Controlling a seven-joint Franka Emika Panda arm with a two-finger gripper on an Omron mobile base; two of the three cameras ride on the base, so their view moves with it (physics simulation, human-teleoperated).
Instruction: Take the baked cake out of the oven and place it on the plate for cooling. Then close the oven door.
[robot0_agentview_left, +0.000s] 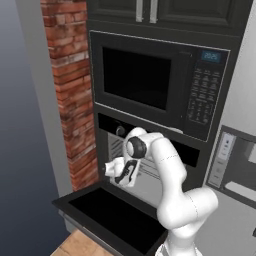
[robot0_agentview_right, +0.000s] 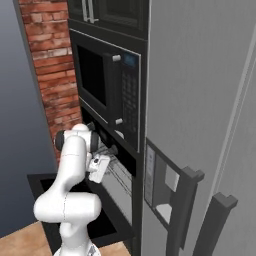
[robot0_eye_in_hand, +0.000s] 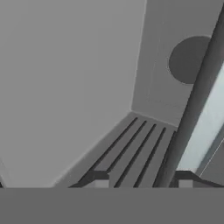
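The black oven (robot0_agentview_left: 118, 131) stands with its oven door (robot0_agentview_left: 112, 216) dropped flat in front of it. My gripper (robot0_agentview_left: 121, 176) is at the mouth of the cavity, just above the door's hinge edge, and it also shows in the right base view (robot0_agentview_right: 100, 170). In the hand view, my gripper (robot0_eye_in_hand: 142, 181) faces the grey cavity, its tips apart over the grooves in the side wall. A dark bar with a pale strip (robot0_eye_in_hand: 205, 127) runs past the right fingertip. The cake and the plate are out of view. Nothing is held.
A black microwave (robot0_agentview_left: 150, 80) with a keypad sits directly above the oven. A red brick pillar (robot0_agentview_left: 70, 90) stands to the left. A grey fridge with a dispenser (robot0_agentview_right: 162, 187) and dark handles stands to the right. The open door (robot0_agentview_right: 42, 186) juts out toward my base.
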